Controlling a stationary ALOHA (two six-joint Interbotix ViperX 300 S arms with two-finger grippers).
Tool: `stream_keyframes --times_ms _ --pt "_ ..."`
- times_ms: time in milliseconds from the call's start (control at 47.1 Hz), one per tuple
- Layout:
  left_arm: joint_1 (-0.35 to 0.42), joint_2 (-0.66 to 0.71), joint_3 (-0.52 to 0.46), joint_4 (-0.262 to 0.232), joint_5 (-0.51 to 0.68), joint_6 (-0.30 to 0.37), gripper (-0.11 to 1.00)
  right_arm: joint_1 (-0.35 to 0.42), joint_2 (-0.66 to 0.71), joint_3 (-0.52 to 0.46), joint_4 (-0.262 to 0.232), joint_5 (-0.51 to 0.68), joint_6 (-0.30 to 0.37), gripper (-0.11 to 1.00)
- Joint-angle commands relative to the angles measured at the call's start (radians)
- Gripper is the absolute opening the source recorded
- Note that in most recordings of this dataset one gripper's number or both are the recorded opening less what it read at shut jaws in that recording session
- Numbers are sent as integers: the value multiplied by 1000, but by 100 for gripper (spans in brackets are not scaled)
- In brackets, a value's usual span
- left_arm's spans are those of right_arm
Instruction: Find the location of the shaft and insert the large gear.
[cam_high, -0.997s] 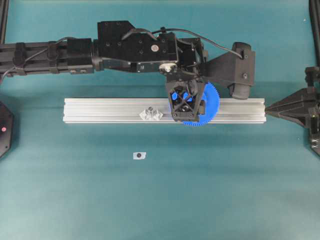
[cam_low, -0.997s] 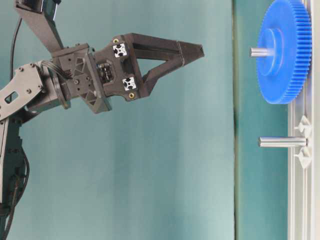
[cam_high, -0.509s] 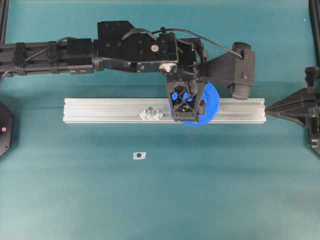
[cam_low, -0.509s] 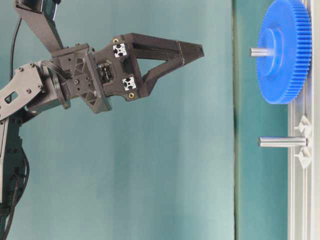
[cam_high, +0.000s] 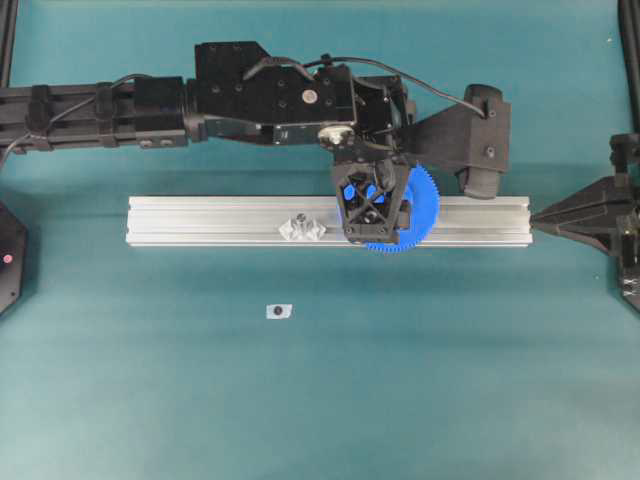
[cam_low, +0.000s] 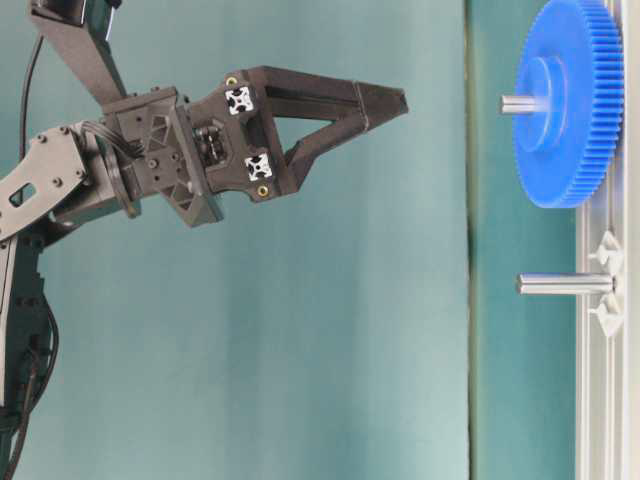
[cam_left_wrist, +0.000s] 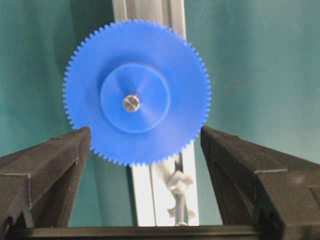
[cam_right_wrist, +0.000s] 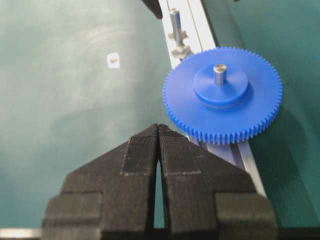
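Observation:
The large gear (cam_left_wrist: 137, 95), a bright-blue toothed disc, sits flat on the aluminium rail (cam_high: 200, 220) with the shaft (cam_left_wrist: 131, 103) poking up through its hub. My left gripper (cam_left_wrist: 145, 137) hangs open well above it, and its fingers (cam_left_wrist: 65, 150) stand wide on either side without touching. The table-level view shows that gripper (cam_low: 385, 100) clear of the gear (cam_low: 570, 100) and of the shaft tip (cam_low: 518, 103). My right gripper (cam_right_wrist: 158, 127) is shut and empty, raised beside the rail's right end, pointing at the gear (cam_right_wrist: 222, 95).
A second, bare metal peg (cam_low: 560, 284) with clear brackets (cam_high: 302, 228) stands on the rail left of the gear. A small white piece with a dark centre (cam_high: 279, 311) lies on the teal mat in front of the rail.

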Motion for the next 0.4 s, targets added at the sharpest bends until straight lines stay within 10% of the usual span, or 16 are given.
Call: stream_keyframes --times_ms 0,382 --pt "-5 -32 -17 2 -2 -2 84 -2 6 -9 0 -5 12 1" --pt "-8 -26 -18 2 0 0 84 -2 6 -9 0 -6 12 1"
